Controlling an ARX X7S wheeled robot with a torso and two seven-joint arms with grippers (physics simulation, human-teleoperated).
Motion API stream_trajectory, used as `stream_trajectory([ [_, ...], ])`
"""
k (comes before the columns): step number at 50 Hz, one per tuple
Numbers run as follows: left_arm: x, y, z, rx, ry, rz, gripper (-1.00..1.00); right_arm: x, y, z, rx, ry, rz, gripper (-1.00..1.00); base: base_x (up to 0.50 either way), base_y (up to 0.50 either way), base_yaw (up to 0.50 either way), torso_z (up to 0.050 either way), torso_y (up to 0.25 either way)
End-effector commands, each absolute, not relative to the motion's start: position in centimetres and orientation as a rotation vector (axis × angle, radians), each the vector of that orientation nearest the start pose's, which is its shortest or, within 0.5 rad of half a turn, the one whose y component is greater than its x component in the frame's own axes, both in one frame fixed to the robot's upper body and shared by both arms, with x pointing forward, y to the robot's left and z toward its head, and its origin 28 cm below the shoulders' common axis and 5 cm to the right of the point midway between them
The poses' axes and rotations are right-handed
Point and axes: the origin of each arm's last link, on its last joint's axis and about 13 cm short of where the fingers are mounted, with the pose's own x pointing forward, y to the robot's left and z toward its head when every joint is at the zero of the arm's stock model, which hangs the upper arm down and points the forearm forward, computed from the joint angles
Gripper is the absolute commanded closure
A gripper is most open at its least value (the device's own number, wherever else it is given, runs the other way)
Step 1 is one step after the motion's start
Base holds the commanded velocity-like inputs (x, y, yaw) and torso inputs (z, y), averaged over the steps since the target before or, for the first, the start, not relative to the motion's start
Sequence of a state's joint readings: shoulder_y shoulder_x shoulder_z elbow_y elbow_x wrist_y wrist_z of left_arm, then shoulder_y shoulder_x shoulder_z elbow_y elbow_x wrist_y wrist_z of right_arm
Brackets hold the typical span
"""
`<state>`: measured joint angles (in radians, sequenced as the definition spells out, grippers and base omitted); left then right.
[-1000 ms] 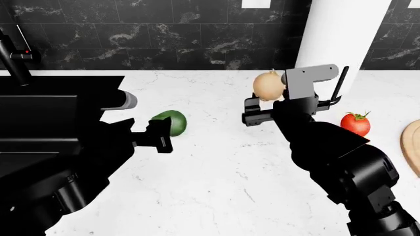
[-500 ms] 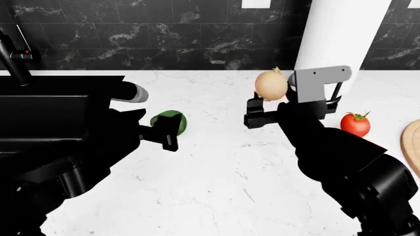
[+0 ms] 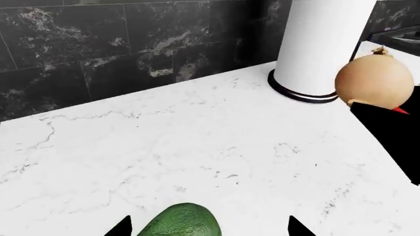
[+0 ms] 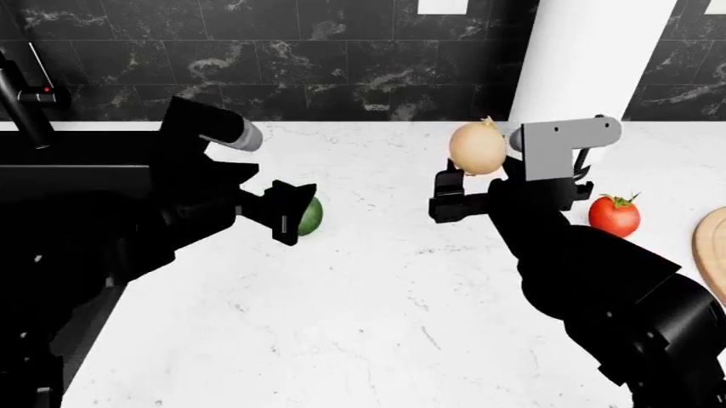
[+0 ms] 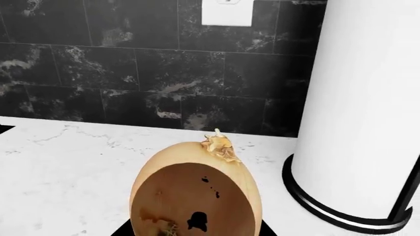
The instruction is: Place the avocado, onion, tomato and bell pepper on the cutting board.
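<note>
**Two claws, two vegetables: avocado framed, onion in hand**

Between the spread tips of the left claw (image 4: 286, 219) lies the avocado (image 4: 306, 216), resting on the white marble table (image 4: 375, 323). The left wrist view shows the two dark fingertips (image 3: 120, 228) apart, one on each side of the fruit with table showing between tip and skin, so nothing is gripped yet. To do this well, the claw should go a little further forward until the widest part of the avocado sits between the tips, and close only then; the fruit is smooth and egg-shaped, and a pinch on its near end would likely squirt it away.

Further right, the right claw (image 4: 471, 174) is clamped on the onion (image 4: 478, 147), which is held above the table, its pointed tip up, with the white cylinder (image 4: 590, 59) just beyond it. In the right wrist view the bulb sits low between the jaws and looks steady.

Beyond that claw to the right, the tomato (image 4: 614, 214) stands on the table, and past it only the edge of the cutting board (image 4: 715, 255) shows. The carry should pass over or behind the tomato and release low over the board. No bell pepper is in view.
</note>
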<state>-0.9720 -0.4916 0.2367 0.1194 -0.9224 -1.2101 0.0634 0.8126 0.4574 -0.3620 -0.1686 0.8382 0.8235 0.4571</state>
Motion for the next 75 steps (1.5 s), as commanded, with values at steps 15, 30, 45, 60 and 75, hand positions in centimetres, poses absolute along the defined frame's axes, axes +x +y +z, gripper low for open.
stream_trajectory([
  [15,35.1,28.5,23.1,0.024,0.411,-0.751,-1.00,30.8,-11.6,20.1,-0.032,0.080,0.093,1.00,0.00,0.00,0.00,0.000,0.000],
  [30,36.1,28.8,22.4,0.056,0.423,-0.756,-1.00,30.9,-11.6,20.1,-0.026,0.079,0.089,1.00,0.00,0.00,0.00,0.000,0.000],
  [45,36.5,28.7,20.9,0.081,0.473,-0.795,-1.00,30.8,-11.6,20.2,-0.027,0.069,0.079,1.00,0.00,0.00,0.00,0.000,0.000],
  [60,37.2,28.7,20.0,0.093,0.500,-0.772,-1.00,30.9,-11.6,20.2,-0.027,0.070,0.079,1.00,0.00,0.00,0.00,0.000,0.000],
  [75,37.2,28.7,19.3,0.133,0.522,-0.755,-1.00,30.9,-11.7,20.1,-0.018,0.069,0.079,1.00,0.00,0.00,0.00,0.000,0.000],
])
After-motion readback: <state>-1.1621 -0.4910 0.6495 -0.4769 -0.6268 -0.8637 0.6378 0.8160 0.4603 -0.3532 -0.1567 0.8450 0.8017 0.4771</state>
